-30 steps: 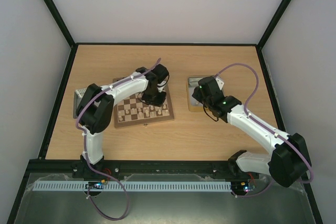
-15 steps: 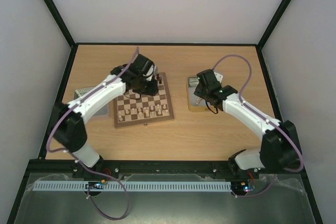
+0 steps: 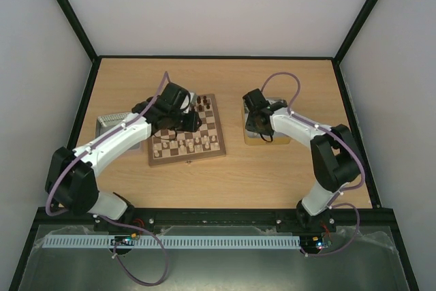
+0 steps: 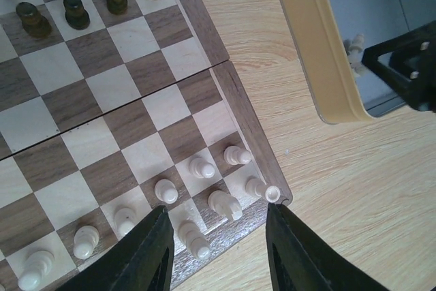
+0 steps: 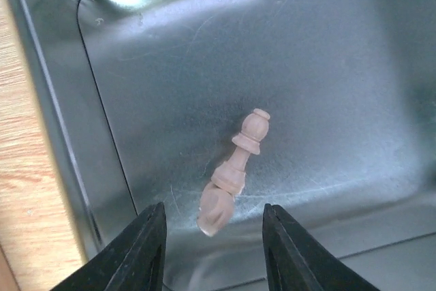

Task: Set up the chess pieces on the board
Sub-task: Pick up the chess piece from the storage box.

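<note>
The board (image 3: 204, 131) lies left of centre. Cream chess pieces (image 4: 202, 167) stand in two rows along its near edge, among them a knight (image 4: 225, 204) and a corner rook (image 4: 262, 189). My left gripper (image 4: 216, 211) hangs open above that corner and holds nothing; from above, the left gripper (image 3: 185, 122) sits over the board. One cream piece (image 5: 235, 168) lies on its side in the right tin (image 5: 354, 66). My right gripper (image 5: 211, 215) is open just above it, its fingers either side of the piece's base, and over the tin (image 3: 269, 142) in the top view.
Dark pieces (image 4: 75, 10) stand on the board's far rows. The yellow-rimmed tin (image 4: 306, 52) lies just right of the board, and a second metal tin (image 3: 109, 124) sits to the board's left. Black frame rails border the table.
The left arm has swung back and left from the board's right side and its jaws have opened wider. The right gripper has shifted left over the tin, and the arm has folded in.
</note>
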Available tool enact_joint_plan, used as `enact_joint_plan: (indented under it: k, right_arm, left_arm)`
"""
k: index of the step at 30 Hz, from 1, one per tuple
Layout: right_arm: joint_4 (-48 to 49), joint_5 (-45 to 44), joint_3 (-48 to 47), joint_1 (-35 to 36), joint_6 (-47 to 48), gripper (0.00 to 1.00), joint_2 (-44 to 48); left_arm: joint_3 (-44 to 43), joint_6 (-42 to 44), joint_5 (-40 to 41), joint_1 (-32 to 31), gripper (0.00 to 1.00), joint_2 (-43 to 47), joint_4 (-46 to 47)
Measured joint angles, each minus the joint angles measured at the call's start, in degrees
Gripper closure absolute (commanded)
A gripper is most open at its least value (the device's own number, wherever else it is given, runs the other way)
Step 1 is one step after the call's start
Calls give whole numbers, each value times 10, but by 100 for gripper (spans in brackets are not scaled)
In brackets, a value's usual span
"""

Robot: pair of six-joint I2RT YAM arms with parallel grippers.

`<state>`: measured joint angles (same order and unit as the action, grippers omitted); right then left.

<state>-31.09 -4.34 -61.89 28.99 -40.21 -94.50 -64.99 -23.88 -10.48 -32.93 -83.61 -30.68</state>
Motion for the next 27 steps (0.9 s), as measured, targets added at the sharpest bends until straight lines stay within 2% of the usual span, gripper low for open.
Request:
enact_joint_plan:
  k: [6, 13, 16, 27]
  right_arm:
    - [0, 1, -10, 0, -2, 67, -46]
    - [1, -6, -19, 0, -8, 88, -75]
    - [1, -18, -27, 0, -9, 93, -82]
    - [1, -54, -47, 0, 17, 93, -54]
  left_arm:
    - [13, -2, -1, 6, 60, 21, 14]
    - [22, -4, -3, 10, 60, 26, 18]
    - [23, -5, -3, 12, 60, 27, 18]
    - [49, -42, 6, 16, 55, 85, 68]
